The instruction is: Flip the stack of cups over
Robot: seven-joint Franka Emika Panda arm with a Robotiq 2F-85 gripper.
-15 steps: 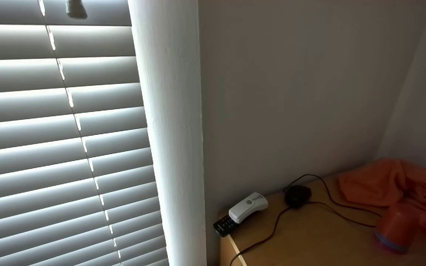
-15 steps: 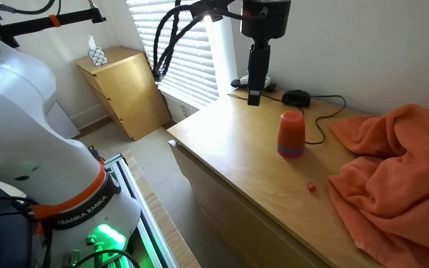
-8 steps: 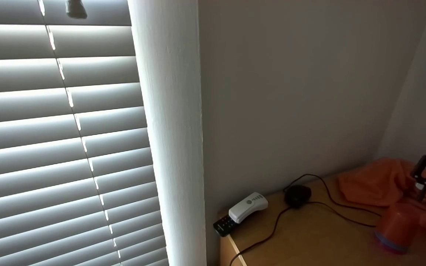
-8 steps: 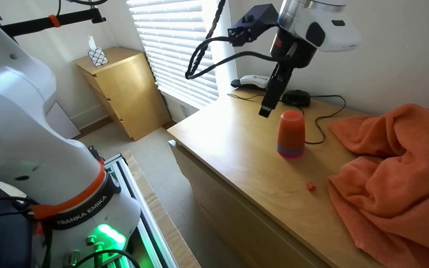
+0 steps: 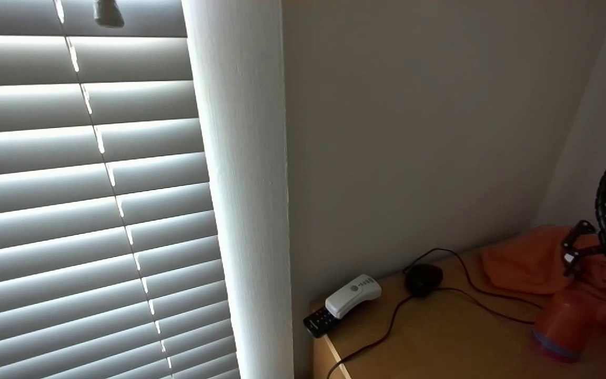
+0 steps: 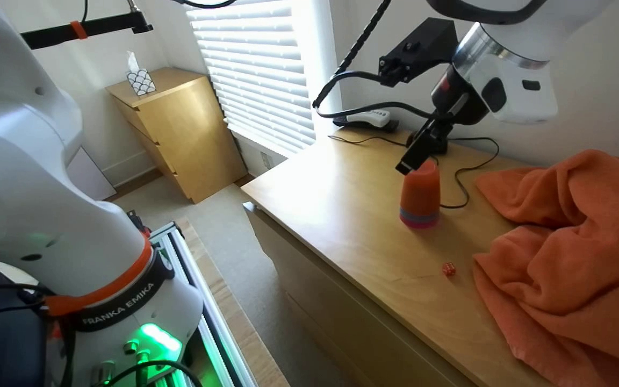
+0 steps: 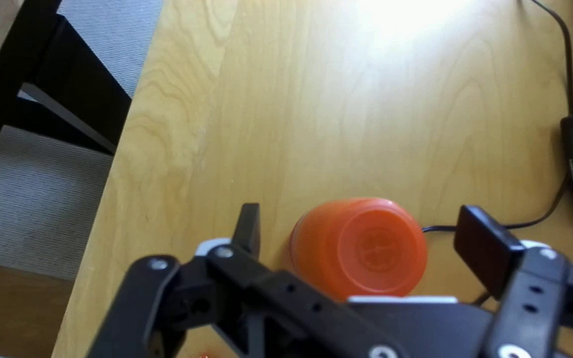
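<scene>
Stack of cups (image 6: 420, 198): is standing base up and mouth down on the dresser top (image 6: 336, 199), just beside the thin black cable (image 7: 438, 228).

Robotiq gripper (image 7: 358, 228): is hovering with its fingers spread wide and is gripping nothing.

Stack from gripper: is sitting, it seems, just below the fingertips, in line with the gap; in the wrist view, wood is showing between the orange wall and the fingers on either side.

Long axes: the stack's is running straight up; the gripper's is slanting down across it, so the fingers are pointing in at an angle.

Contact: is looking unlikely, though in an exterior view a fingertip is overlapping the stack's upper part and depth is hard to judge.

Coming move: is probably calling for sinking along that slant until the fingers are flanking the orange wall, then closing; the flip is not yet beginning.

Orange wall: is taking up most of the height and narrowing toward the base.

Lower end: a blue-grey band and a pink rim are peeking out, likely meaning three or more cups are nesting.

Base: is facing up, round, with a faint moulded mark too blurred for reading.

Nesting: may be slipping apart mid-turn if only the outer layer is being squeezed.
</scene>
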